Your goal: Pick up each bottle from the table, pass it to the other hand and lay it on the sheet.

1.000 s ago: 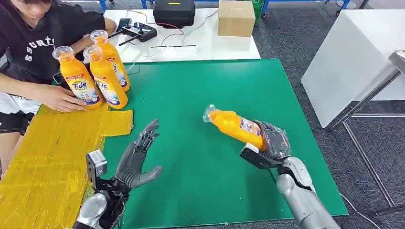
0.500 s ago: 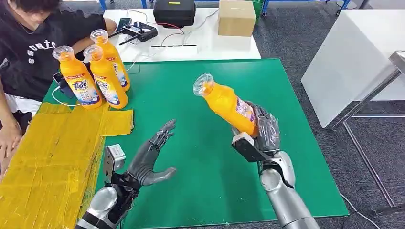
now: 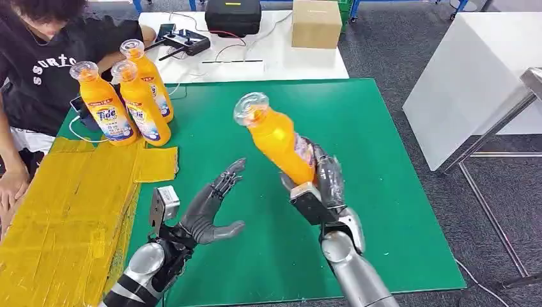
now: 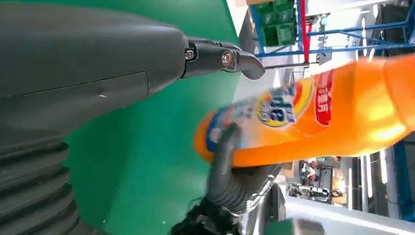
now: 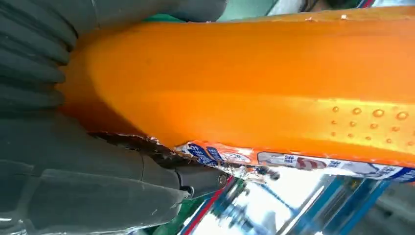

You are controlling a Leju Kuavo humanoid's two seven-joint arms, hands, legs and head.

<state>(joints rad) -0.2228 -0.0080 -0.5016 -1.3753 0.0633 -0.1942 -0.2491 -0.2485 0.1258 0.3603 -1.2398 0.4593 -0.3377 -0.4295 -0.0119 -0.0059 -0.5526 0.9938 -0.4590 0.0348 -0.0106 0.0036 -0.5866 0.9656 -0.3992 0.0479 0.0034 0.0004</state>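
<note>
One bottle (image 3: 276, 137) higher, nearer left robot hand (image 3: 208, 208).

Both arms were silver metal. The left hand (image 3: 208, 208) and right hand (image 3: 326, 182) were dark grey, with ribbed grey wrist covers and visible screws.

Open mat (image 3: 255, 256) btwn hands – no obstacles

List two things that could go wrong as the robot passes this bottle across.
1. The right robot hand grips the orange detergent bottle only at its base, tilted, so it may slip.
2. The left robot hand is open and apart from the bottle; an early release would drop it onto the green mat.
</note>
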